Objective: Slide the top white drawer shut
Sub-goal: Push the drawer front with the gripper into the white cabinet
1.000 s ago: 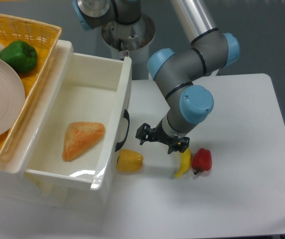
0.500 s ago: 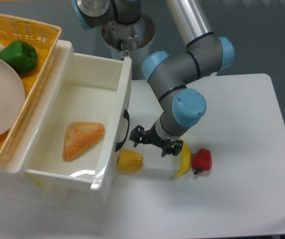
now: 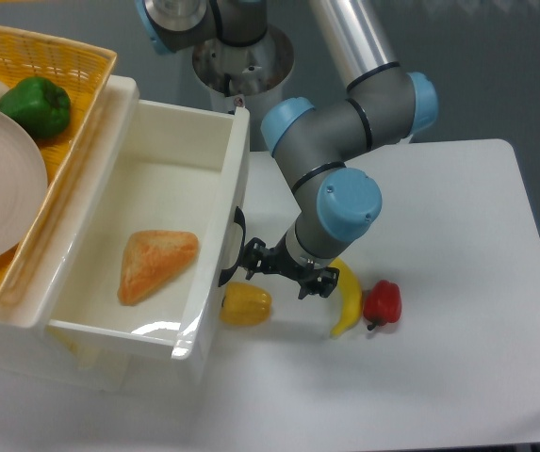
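Top white drawer [image 3: 147,250] pulled fully out at left of worktop [image 3: 439,377], bread wedge [image 3: 157,263] inside. Hand [image 3: 279,270], fingers spread and grasping nothing, has shifted leftward over last second from banana [image 3: 349,299] to black handle [image 3: 233,247]. Closing push looks imminent; yellow pepper [image 3: 245,304] lies just below.

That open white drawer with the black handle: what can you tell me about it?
The top white drawer is a deep, glossy white plastic box, pulled well out towards the table. A curved black handle sits on its front panel. Inside lies one orange, triangular piece of bread. A yellow basket borders its far side. The end effector is close to the handle; contact is unclear. A yellow pepper lies just below the front.
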You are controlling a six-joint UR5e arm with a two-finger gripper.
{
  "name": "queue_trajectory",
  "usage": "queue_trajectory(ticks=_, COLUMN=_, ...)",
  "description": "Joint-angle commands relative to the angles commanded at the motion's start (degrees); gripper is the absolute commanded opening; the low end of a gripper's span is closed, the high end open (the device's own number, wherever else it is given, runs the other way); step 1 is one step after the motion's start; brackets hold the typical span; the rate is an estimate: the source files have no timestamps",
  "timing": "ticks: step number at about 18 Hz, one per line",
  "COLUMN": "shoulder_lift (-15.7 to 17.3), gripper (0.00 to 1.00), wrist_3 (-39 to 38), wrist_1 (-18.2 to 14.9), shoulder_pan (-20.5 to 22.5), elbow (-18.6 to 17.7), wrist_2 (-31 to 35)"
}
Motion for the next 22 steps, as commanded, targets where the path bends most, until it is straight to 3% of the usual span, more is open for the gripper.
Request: queue_trajectory(ticks=22, shoulder_lift=2.5, gripper=1.00, wrist_3=0.0, wrist_1=-0.4, shoulder_pan=-3.4, elbow=-0.1, wrist_2=0.4)
